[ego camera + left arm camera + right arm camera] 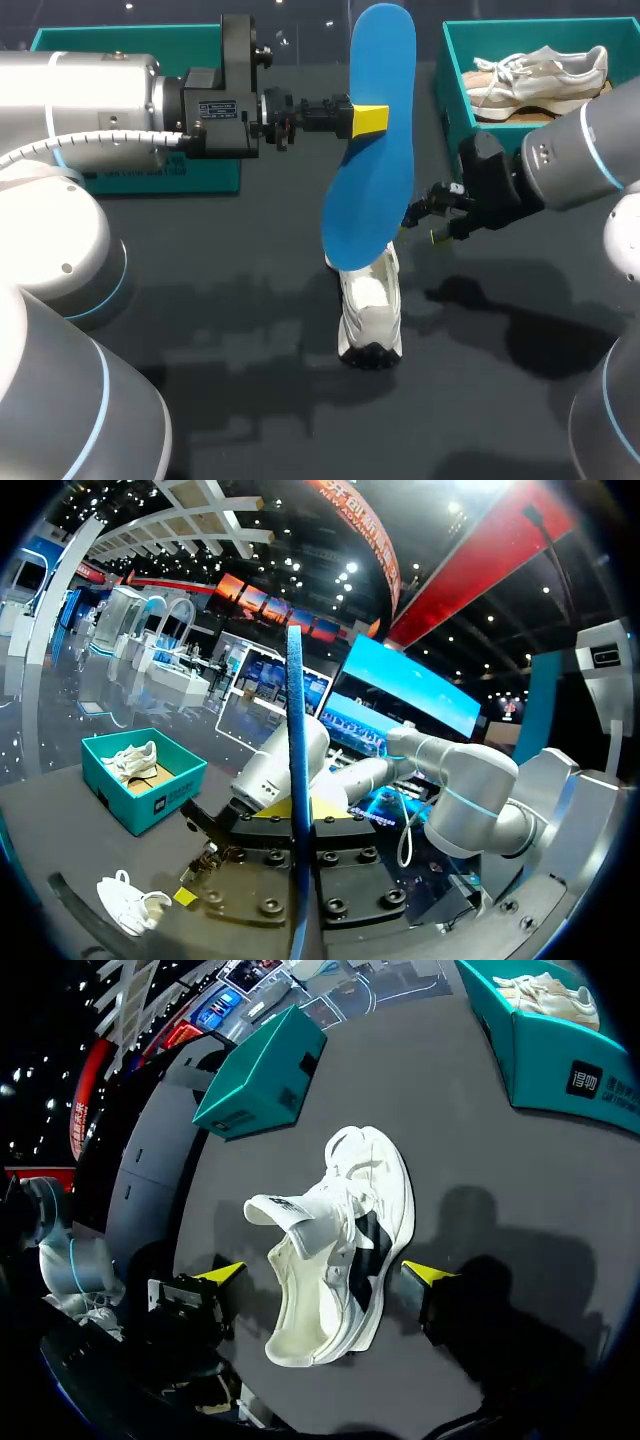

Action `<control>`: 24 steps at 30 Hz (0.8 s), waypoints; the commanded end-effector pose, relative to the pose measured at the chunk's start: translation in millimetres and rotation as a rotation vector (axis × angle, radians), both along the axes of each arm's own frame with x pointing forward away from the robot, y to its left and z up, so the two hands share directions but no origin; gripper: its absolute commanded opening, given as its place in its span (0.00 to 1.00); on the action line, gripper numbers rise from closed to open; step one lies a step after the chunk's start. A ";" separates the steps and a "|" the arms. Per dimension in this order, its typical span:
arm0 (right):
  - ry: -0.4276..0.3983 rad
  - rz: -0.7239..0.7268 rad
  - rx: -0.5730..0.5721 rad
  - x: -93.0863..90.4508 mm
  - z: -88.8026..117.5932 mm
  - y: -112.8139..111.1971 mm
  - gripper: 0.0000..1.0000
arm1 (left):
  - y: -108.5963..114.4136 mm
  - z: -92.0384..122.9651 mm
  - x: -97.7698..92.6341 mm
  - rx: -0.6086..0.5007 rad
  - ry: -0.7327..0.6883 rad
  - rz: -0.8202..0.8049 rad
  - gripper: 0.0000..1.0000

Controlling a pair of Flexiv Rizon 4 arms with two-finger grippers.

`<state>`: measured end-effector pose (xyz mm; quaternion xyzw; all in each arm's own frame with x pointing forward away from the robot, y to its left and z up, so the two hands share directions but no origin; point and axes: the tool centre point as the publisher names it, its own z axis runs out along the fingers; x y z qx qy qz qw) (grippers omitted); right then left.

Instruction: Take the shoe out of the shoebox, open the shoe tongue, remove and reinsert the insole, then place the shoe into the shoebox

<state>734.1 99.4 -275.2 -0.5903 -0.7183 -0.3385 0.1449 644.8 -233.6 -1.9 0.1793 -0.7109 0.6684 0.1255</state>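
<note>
White lace-up sneaker (370, 310) rests on the dark table (250, 330) with its tongue lifted. Above the sneaker, a blue foam insole (375, 150) hangs upright, clenched in the left gripper (368, 118). The right gripper (421, 230) hovers over the sneaker, released, fingers spread either side without touching. A teal cardboard shoebox (455, 90) holding another pale sneaker (540, 80) stands well beyond the white sneaker.

- The blue insole (372, 150) covers the far end of the white shoe (370, 310) on the table (250, 300).
- 1 finger of the left tool (370, 118) is behind the insole.
- The left arm (100, 100) hides most of the teal box (120, 38).
- The right arm (580, 150) hides the shoebox's (455, 80) near right corner.
</note>
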 end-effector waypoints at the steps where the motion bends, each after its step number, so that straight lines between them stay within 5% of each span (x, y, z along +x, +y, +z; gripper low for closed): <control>1: -0.013 0.028 0.134 -9.0 12.5 -12.3 1.00 | 0.4 -0.4 1.9 0.007 -0.111 0.017 0.00; 6: -0.005 0.021 0.197 -9.6 26.5 -13.1 1.00 | 4.1 0.0 8.9 -0.017 -0.469 0.011 0.00; 10: -0.008 0.017 0.210 -10.0 31.7 -12.9 1.00 | 10.5 -0.6 21.1 -0.016 -0.927 -0.104 0.00; 20: -0.008 0.017 0.210 -10.0 31.7 -12.9 1.00 | 10.5 -0.6 21.1 -0.016 -0.927 -0.104 0.00; 22: 0.000 -0.003 0.236 -7.8 34.3 -14.7 1.00 | 9.6 -12.4 23.3 0.061 -1.120 -0.096 0.00; 24: 0.010 -0.014 0.253 -4.8 39.8 -17.8 1.00 | 11.0 -20.2 28.2 0.054 -1.154 -0.115 0.00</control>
